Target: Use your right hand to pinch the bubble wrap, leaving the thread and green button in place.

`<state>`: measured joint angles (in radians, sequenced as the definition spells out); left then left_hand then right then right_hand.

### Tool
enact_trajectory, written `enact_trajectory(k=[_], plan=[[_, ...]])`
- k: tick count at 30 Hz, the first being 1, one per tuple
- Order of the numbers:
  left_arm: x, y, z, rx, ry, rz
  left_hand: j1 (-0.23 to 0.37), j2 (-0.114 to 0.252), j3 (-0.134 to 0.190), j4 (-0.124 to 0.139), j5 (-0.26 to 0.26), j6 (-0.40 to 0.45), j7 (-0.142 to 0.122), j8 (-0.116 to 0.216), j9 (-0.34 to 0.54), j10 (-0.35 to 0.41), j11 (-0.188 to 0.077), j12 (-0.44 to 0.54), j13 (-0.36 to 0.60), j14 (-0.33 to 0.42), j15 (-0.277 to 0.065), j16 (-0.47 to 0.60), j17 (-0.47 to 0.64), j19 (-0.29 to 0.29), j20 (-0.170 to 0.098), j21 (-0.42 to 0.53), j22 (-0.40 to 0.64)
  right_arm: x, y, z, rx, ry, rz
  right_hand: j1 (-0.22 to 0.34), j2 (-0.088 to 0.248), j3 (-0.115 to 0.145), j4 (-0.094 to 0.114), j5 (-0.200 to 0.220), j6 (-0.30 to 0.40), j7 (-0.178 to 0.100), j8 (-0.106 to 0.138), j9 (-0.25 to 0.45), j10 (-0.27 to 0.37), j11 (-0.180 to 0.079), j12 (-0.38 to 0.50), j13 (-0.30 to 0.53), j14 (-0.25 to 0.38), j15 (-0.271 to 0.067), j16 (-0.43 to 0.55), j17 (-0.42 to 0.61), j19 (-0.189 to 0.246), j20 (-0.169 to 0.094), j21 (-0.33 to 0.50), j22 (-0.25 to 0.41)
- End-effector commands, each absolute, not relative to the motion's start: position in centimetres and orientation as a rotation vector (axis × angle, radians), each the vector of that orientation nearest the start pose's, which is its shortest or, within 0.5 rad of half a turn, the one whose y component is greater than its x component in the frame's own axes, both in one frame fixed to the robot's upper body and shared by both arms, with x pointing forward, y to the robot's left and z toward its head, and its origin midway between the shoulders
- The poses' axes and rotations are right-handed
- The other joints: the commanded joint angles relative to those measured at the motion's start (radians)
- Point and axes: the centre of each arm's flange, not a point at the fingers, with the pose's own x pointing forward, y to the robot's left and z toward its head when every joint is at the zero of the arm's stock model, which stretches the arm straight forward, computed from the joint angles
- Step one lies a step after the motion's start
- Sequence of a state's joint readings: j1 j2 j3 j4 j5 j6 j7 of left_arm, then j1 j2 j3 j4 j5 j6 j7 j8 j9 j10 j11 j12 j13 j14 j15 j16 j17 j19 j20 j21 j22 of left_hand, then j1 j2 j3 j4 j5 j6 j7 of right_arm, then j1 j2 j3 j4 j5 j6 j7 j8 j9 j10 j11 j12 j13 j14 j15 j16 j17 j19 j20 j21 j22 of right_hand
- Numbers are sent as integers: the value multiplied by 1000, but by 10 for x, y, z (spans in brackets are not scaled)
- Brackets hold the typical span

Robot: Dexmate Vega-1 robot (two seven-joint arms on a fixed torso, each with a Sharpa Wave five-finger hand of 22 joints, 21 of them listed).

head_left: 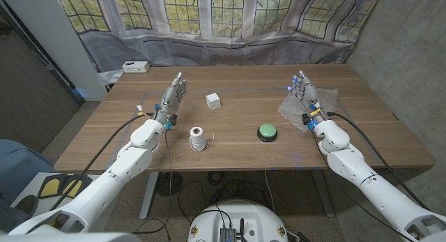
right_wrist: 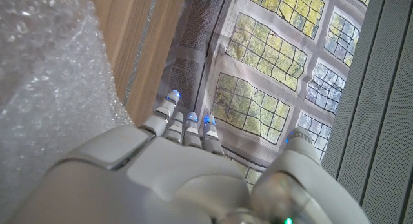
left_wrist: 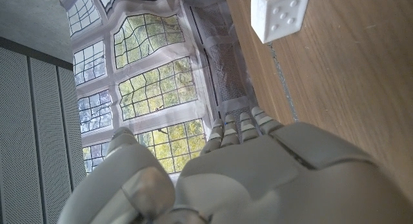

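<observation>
A clear sheet of bubble wrap [head_left: 327,102] lies at the table's right side; in the right wrist view the bubble wrap [right_wrist: 45,88] spreads beside my hand. My right hand [head_left: 304,95] stands over its left part, fingers straight and apart, holding nothing; the right hand [right_wrist: 174,179] shows from behind in its wrist view. A green button [head_left: 267,132] on a black base sits left of the wrap. A white spool of thread [head_left: 198,139] stands near the table's middle front. My left hand [head_left: 171,99] stands open at the left.
A white die [head_left: 213,100] sits between the hands, and the die [left_wrist: 279,14] shows close in the left wrist view. A white box [head_left: 135,67] lies at the table's far left corner. Curtained windows run behind the table [head_left: 237,155].
</observation>
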<state>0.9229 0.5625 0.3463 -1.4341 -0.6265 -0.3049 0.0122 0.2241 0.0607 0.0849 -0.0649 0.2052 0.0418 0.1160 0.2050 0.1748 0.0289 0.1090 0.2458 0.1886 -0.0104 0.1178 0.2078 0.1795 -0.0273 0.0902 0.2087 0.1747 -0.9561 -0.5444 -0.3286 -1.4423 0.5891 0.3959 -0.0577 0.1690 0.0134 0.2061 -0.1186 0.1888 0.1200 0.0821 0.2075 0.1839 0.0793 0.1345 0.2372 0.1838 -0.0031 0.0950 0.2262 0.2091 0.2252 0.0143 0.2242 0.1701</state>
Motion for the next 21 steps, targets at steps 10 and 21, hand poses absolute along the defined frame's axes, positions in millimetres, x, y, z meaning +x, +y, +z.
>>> enact_trajectory(k=[10, 21], plan=[[610, 283, -29, 19, -662, -192, 20, -1, 7, -9, -1, 46, 5, 12, 3, 44, 10, 11, 5, 40, 6, 9, 1, 34, 18, 11, 3, 594, -300, -15, -21, -780, 153, 11, -1, -1, -7, 0, 24, -1, 7, 3, 14, 2, 3, 5, 11, 2, 10, 1, 11, -2, -3, 4], [596, 294, -21, 76, -682, -188, 23, 1, 7, -12, -2, 49, 8, 7, 3, 50, 14, 8, 5, 48, 7, 6, 2, 51, 21, 13, 3, 582, -305, -16, -42, -828, 101, 9, 1, -3, -7, -2, 50, 0, 10, 4, 33, 0, 2, 8, 54, -4, 24, 7, 67, -1, 11, 6]])
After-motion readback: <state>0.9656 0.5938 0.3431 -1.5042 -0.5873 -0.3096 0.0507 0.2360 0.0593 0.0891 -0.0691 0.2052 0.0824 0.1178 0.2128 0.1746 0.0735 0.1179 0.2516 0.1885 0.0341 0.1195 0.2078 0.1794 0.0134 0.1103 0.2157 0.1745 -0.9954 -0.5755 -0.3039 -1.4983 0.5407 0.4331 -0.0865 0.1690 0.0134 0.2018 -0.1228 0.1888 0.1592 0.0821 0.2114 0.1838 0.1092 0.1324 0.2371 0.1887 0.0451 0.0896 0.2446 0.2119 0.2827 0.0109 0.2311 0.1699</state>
